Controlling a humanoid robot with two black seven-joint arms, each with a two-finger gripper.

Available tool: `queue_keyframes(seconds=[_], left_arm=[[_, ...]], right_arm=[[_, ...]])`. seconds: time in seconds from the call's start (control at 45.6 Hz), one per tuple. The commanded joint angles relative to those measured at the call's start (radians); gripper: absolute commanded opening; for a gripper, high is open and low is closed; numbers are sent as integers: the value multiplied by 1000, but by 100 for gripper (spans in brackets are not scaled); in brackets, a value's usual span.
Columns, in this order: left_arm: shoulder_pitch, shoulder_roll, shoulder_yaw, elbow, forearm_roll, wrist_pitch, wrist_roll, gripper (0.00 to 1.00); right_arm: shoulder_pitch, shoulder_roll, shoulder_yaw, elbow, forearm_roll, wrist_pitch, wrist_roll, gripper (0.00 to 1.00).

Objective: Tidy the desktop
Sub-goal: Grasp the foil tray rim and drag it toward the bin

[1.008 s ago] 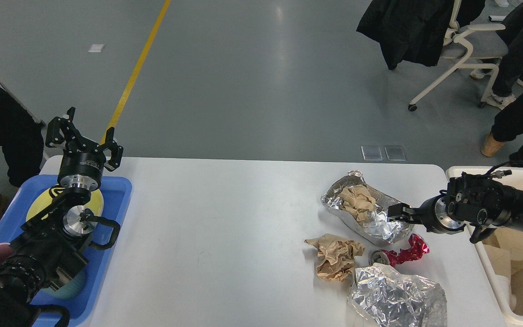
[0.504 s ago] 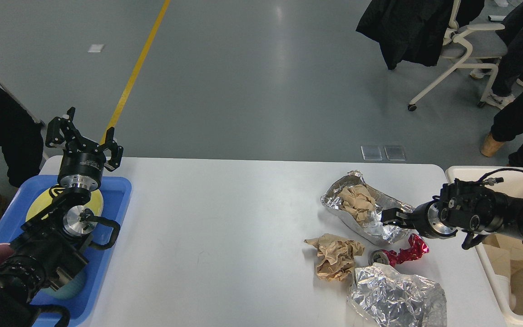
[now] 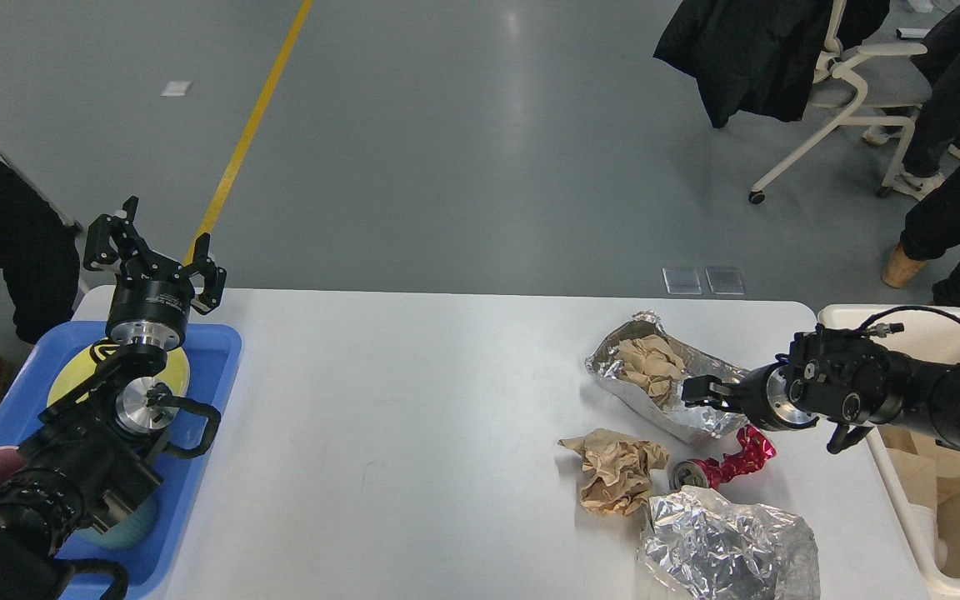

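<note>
Now my right claw (image 3: 694,390) is open at the rim of the foil container (image 3: 701,414) on the white desk (image 3: 413,417); my left claw (image 3: 155,250) hangs spread above the blue tray (image 3: 217,354).

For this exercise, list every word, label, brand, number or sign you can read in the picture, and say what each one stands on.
None can be read.
Yellow disc in the blue tray: a black mark, mostly hidden by the left arm, unreadable.
Crushed red can: no print clear enough to read.
Floor: a yellow line, no lettering.
</note>
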Motion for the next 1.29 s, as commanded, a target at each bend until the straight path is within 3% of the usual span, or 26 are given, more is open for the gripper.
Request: queue_keyframes(seconds=[0.0, 0.197, 0.372, 0.438, 0.592, 0.876, 1.271], left_arm=[[0, 0, 0, 2, 0, 0, 0, 96], [0, 0, 0, 0, 0, 0, 0, 96], [0, 0, 0, 0, 0, 0, 0, 96], [0, 0, 0, 0, 0, 0, 0, 96], [0, 0, 0, 0, 0, 0, 0, 96], [0, 0, 0, 0, 0, 0, 0, 96], [0, 0, 0, 0, 0, 0, 0, 96]], right_arm=[[0, 6, 2, -14, 0, -1, 0, 100], [0, 8, 1, -19, -1, -1, 0, 100], [-2, 6, 1, -19, -3, 4, 0, 86], [-2, 6, 1, -17, -9, 4, 0, 76], [-2, 5, 1, -9, -15, 16, -2, 40], [4, 5, 1, 0, -15, 51, -2, 0], [15, 9, 2, 0, -13, 80, -2, 0]])
